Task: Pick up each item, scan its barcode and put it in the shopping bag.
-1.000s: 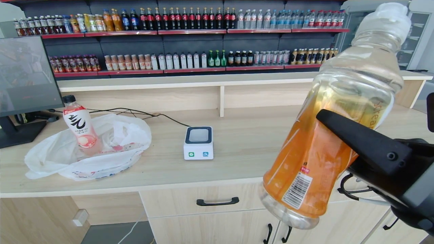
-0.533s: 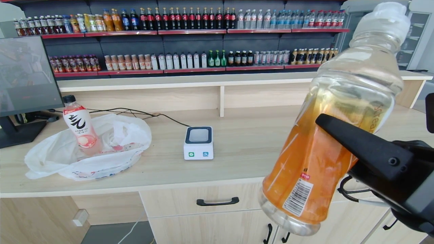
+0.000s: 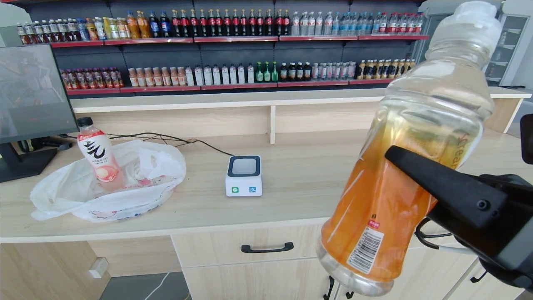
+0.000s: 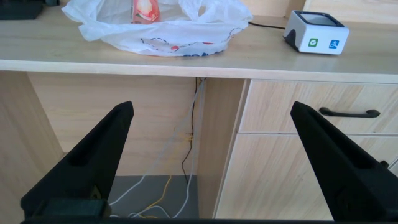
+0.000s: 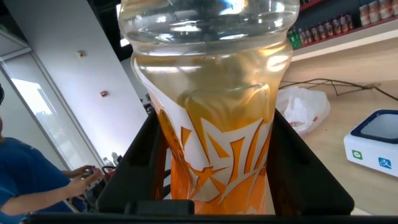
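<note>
Our right tool is clenched on a clear plastic bottle of orange drink, gripping it around the middle, one black finger across the side facing us. The bottle hangs in the air at the near right, off the bench and well apart from the scanner. It is tilted, with its white cap up and leaning right and its base low. The barcode sits on the label just above the base, on the near side of the bottle.

The small white barcode scanner stands near the middle of the bench, window facing up. To its left lies the white shopping bag, open and slumped. A bottle with a pink and white label and a dark cap stands upright inside it. A black cable runs along the bench behind the bag toward the scanner. A monitor stands at the far left.

Our left tool is released, its jaws spread wide with nothing between them. It hangs low on the near side of the bench, about level with the bench top and facing the cabinet fronts.

Shelves of bottled drinks line the far wall.
</note>
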Available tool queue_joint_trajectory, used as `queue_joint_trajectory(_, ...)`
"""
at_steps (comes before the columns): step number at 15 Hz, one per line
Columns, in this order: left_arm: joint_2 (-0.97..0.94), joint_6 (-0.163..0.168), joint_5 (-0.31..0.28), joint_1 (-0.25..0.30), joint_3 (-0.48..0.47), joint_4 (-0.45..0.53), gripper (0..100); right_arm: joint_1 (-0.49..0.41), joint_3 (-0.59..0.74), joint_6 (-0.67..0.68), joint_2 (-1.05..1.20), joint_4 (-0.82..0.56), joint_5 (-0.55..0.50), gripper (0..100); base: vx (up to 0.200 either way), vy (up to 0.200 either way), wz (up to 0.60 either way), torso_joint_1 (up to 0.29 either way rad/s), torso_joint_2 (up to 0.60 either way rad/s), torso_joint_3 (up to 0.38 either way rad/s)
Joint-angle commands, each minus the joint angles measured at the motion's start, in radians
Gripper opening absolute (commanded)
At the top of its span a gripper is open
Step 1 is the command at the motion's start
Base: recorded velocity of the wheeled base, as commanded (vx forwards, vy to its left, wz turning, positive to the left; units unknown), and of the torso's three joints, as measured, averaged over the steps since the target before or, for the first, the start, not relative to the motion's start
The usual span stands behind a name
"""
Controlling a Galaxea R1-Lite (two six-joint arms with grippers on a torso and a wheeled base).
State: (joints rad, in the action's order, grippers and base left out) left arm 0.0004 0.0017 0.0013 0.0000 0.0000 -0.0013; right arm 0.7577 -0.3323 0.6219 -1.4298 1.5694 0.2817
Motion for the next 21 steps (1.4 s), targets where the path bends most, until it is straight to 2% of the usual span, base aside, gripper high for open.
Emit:
queue_joint_trajectory(1,0.000,0.000,0.000,0.000,0.000,0.000,100,-0.001,0.003,-0.014,-0.018,0.001,-0.001,0,0.000,0.000,0.00,0.000,0.00,0.000)
queue_joint_trajectory(5,0.000,0.000,0.000,0.000,0.000,0.000,100,-0.118,-0.036,-0.088,-0.070,0.001,0.001,0,0.000,0.000,0.00,0.000,0.00,0.000)
queue_joint_trajectory(7,0.000,0.000,-0.001,0.000,0.000,0.000,100,-0.149,-0.025,-0.163,-0.077,0.001,-0.006,0,0.000,0.000,0.00,0.000,0.00,0.000)
queue_joint_trajectory(10,0.000,0.000,0.000,0.000,0.000,0.000,100,-0.202,0.001,-0.433,-0.132,0.001,-0.053,0,0.000,0.000,0.00,0.000,0.00,0.000)
queue_joint_trajectory(12,0.000,0.000,0.000,0.000,0.000,0.000,100,-0.270,-0.010,-0.539,-0.150,0.001,-0.128,0,0.000,0.000,0.00,0.000,0.00,0.000)
queue_joint_trajectory(13,0.000,0.000,0.000,0.000,0.000,0.000,100,-0.297,-0.013,-0.553,-0.152,0.001,-0.148,0,0.000,0.000,0.00,0.000,0.00,0.000)
queue_joint_trajectory(18,0.000,-0.002,0.000,0.000,0.000,0.000,100,-0.322,-0.048,-0.631,-0.152,0.001,-0.171,0,0.000,0.000,0.00,0.000,0.00,0.000)
queue_joint_trajectory(21,0.000,-0.002,0.000,0.000,0.000,0.000,100,-0.336,-0.051,-0.636,-0.152,0.001,-0.205,0,0.000,0.200,0.00,0.001,0.00,0.004)
